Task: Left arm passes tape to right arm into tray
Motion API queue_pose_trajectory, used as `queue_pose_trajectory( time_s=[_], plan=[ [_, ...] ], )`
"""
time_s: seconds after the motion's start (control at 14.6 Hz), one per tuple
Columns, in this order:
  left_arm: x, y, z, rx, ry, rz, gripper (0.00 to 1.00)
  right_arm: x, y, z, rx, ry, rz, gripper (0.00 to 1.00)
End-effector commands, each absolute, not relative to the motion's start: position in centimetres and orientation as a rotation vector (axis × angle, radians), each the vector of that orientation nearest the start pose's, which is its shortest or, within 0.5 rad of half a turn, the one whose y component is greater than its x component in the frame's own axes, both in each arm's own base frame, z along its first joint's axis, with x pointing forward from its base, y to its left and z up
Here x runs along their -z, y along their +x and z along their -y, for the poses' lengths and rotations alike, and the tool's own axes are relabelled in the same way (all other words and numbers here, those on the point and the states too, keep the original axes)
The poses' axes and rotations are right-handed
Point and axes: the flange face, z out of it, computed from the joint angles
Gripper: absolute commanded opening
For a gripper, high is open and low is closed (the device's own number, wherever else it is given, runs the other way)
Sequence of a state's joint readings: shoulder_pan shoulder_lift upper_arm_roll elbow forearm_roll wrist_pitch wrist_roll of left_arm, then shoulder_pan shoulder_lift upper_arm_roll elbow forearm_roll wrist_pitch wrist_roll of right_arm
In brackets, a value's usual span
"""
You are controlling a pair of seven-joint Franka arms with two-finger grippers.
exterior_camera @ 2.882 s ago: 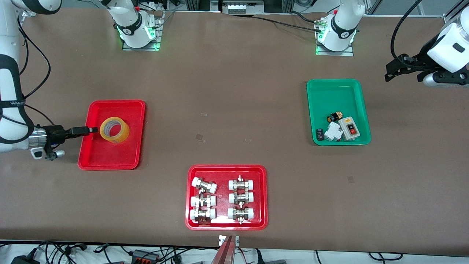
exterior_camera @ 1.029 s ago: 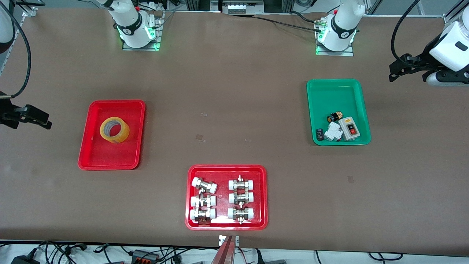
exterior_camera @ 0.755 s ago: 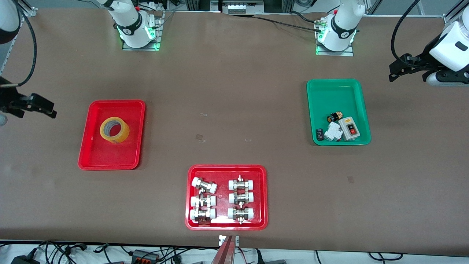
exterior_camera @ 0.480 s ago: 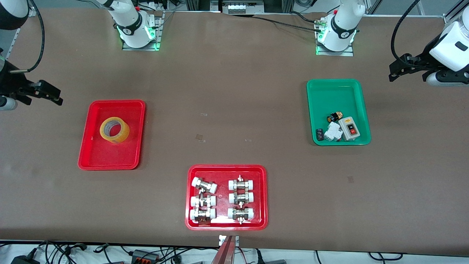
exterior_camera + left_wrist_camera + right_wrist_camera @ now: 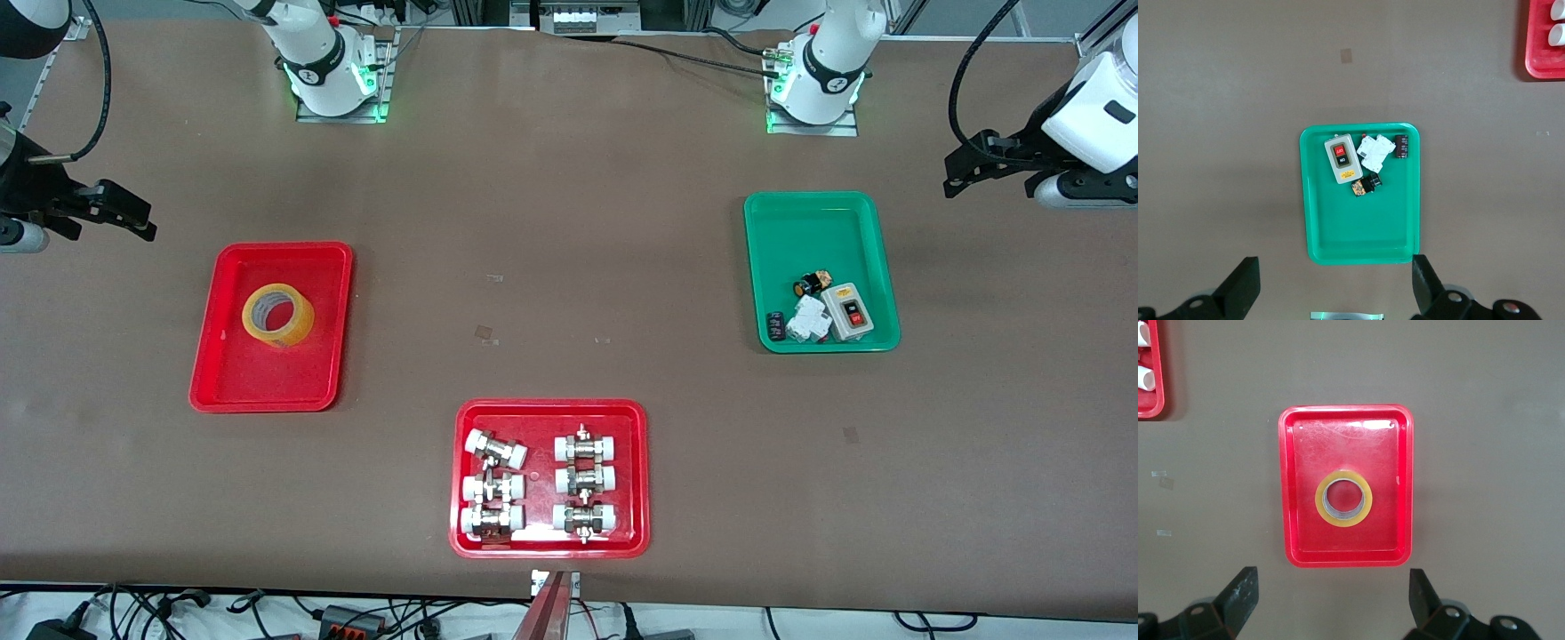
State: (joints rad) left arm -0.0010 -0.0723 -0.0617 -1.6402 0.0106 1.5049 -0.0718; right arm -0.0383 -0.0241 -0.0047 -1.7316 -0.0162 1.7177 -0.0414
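The yellow tape [image 5: 1343, 498] (pale core) is seen flat in the tray [image 5: 1291, 487], below the right gripper [image 5: 1331, 603], jaws wide and empty; the left gripper [image 5: 1333, 290], equally spread and empty, waits over the green tray [image 5: 1315, 220].

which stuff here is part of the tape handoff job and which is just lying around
Job: tape, lying in the red tray; right claw, open, up near its end of the table; left claw, open, waiting.

Lying about: green tray of switch parts; red tray of fittings.

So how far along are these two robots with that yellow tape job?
It looks finished. The tape lies flat in the red tray. Nothing is in hand: the right hand is open, up over the table by that tray, and the left hand is open above the green tray. Nothing visible is left.
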Motion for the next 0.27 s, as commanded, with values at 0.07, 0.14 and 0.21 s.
queue_pose_trajectory(
  time_s=[0.07, 0.14, 0.21],
  plan=[
    [-63.15, 52.27, 3.03, -0.099, -3.098, 0.003, 1.00, -58.38, 54.45, 2.61, 0.043, -3.153, 0.000, 1.00],
    [-63.15, 52.27, 3.03, -0.099, -3.098, 0.003, 1.00, -58.29, 54.42, 2.61, 0.038, -3.153, 0.000, 1.00],
    [-63.15, 52.27, 3.03, -0.099, -3.098, 0.003, 1.00, -58.34, 54.40, 2.61, 0.036, -3.153, 0.000, 1.00]
  ],
)
